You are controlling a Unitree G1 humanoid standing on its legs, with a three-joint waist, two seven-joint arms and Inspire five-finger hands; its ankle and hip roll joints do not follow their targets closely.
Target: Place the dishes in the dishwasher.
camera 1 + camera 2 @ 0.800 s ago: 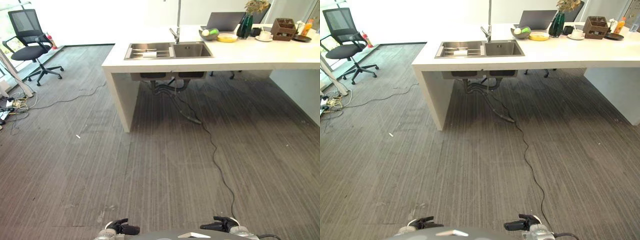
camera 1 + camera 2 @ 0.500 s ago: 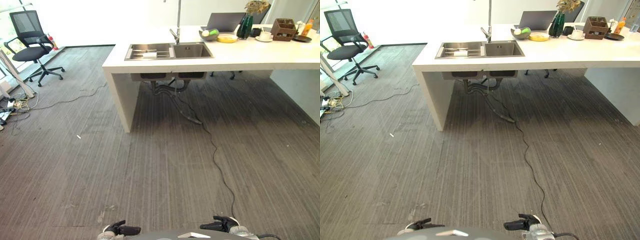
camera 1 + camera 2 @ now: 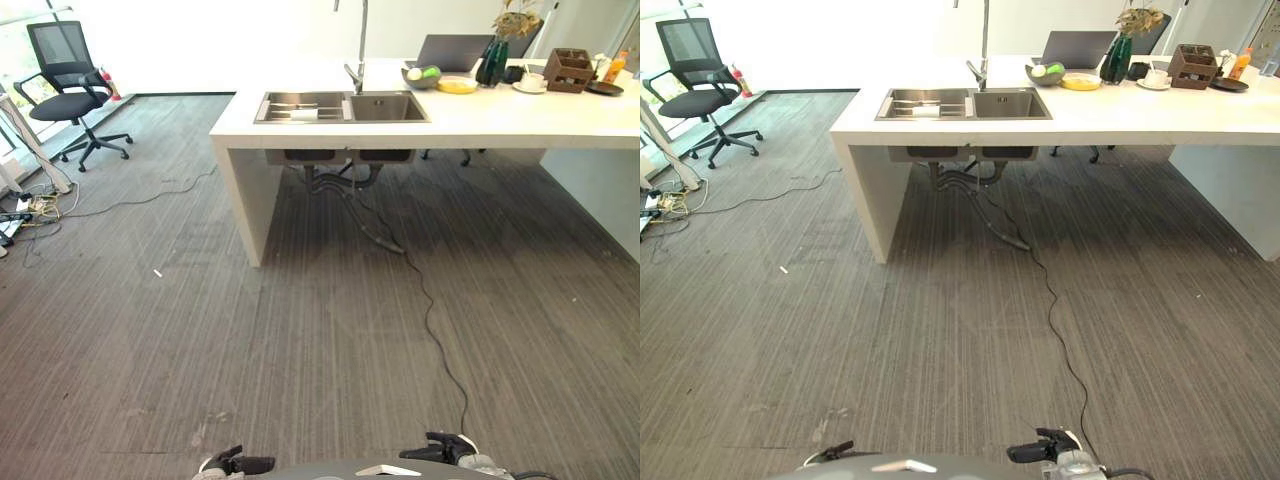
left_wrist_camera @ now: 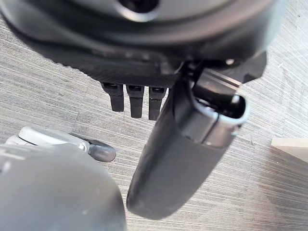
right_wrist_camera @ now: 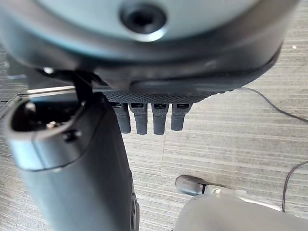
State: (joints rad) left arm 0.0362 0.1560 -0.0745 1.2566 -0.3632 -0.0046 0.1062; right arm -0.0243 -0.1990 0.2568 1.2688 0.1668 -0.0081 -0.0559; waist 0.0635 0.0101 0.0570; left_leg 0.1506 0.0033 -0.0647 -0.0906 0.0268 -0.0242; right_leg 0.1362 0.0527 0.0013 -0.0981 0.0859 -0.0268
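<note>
Grey carpet floor (image 3: pixel 300 340), white counter (image 3: pixel 520 112) with sink (image 3: pixel 340 106) well ahead of me.
My left hand (image 4: pixel 137 98) and right hand (image 5: pixel 149 118) hang relaxed, empty; dishes (image 3: pixel 458 85) sit far off on counter. Risk: tripping on the floor cable (image 3: pixel 435 320) walking in.

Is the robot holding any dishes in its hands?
No. The left hand and the right hand both hang with straight fingers over bare floor, holding nothing.

Far at one o'clock, the counter (image 3: pixel 520 110) runs off the edge; its dishes (image 3: pixel 458 84) seem too small to identify
</note>
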